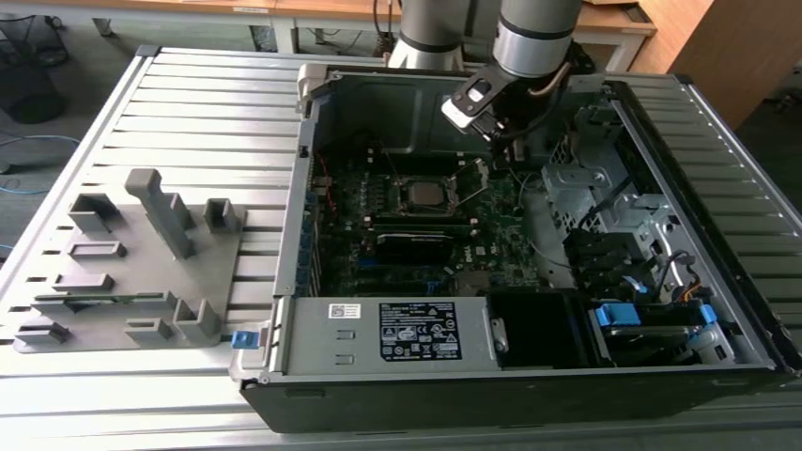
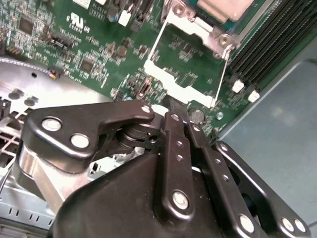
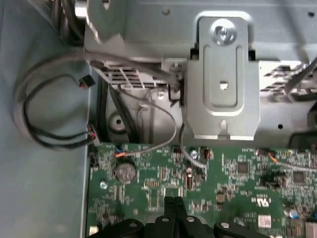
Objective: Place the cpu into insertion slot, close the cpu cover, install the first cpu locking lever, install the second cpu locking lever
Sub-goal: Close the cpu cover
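The cpu lies flat in the insertion slot on the green board, its pale metal face up; a corner of it shows in the second wrist view. The cpu cover is swung open on the side toward the exterior view's right. Through the window of this silvery frame I see green board. My gripper hangs just past the cover's free edge. Its black fingers are shut together, with the tips right at that edge. They do not pinch the frame; whether they touch it is unclear. The gripper's shut tips point at the board.
The open computer case has a power supply at the front and a metal drive cage with loose cables close to my wrist. Black memory slots run beside the socket. A grey fixture rack stands at the exterior view's left.
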Action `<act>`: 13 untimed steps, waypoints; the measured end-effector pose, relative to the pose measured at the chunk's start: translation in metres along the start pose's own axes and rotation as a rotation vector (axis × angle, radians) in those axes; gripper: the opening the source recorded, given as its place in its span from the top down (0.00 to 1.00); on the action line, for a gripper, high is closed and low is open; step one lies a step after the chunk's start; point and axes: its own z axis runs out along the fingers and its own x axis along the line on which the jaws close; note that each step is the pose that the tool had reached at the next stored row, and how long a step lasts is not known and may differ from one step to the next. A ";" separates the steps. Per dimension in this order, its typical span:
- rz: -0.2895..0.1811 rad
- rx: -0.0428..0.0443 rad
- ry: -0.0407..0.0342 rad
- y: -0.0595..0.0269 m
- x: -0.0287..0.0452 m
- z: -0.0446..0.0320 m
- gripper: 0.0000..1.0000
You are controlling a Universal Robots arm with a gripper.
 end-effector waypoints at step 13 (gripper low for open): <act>0.000 -0.0190 -0.0001 -0.0506 0.0008 -0.0008 0.89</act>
